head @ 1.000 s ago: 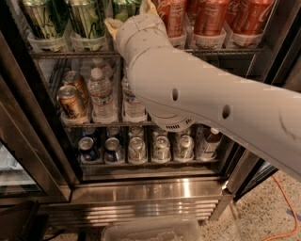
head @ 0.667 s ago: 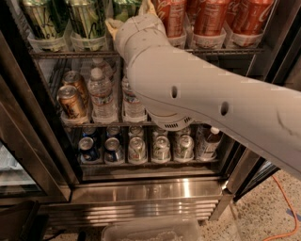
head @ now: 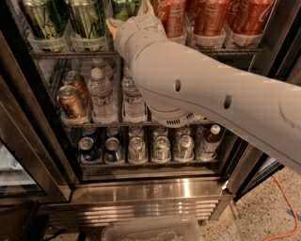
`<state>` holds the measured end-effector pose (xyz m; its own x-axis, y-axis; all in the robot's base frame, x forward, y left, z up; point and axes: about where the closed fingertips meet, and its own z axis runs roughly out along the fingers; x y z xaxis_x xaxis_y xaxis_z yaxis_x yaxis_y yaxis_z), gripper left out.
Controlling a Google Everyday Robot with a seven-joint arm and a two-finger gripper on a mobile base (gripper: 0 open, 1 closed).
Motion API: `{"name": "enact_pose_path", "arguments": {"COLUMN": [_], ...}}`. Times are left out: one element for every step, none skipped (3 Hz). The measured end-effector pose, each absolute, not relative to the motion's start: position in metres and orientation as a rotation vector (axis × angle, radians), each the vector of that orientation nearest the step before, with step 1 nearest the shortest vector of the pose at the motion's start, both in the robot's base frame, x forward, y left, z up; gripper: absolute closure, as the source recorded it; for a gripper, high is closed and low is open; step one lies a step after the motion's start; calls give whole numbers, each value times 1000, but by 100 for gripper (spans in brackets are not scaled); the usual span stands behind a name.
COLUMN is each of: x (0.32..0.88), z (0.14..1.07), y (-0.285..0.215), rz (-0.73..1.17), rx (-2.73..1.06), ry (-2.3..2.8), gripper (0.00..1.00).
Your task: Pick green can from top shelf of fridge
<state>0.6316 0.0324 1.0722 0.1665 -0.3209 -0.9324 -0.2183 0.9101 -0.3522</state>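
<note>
The arm [head: 211,94] is seen nearest, stretched from the right edge of the frame up to the top centre, and much of the middle of the fridge [head: 150,190] is covered by it. The gripper [head: 130,19] is placed at the top centre, at the front of the top shelf [head: 61,54] and right at the green can [head: 124,6]. Whether it is released or clenched on the can cannot be told, as that part is hidden by the wrist.

The approach is judged done. The can is judged not yet lifted, being in line with the olive cans [head: 87,19] at upper left and the red cans [head: 211,16] at upper right. Drawing it out is left.

Only a bright green strip of the can's body is shown, upright and cut off by the frame's top edge.
</note>
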Motion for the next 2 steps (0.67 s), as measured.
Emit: {"name": "enact_pose_path", "arguments": {"x": [632,627], "z": [1072,1078], "y": [32,34], "rz": [-77,-69], "rx": [-460,-463], "ry": [1417,1405], "gripper": [100,100]}}
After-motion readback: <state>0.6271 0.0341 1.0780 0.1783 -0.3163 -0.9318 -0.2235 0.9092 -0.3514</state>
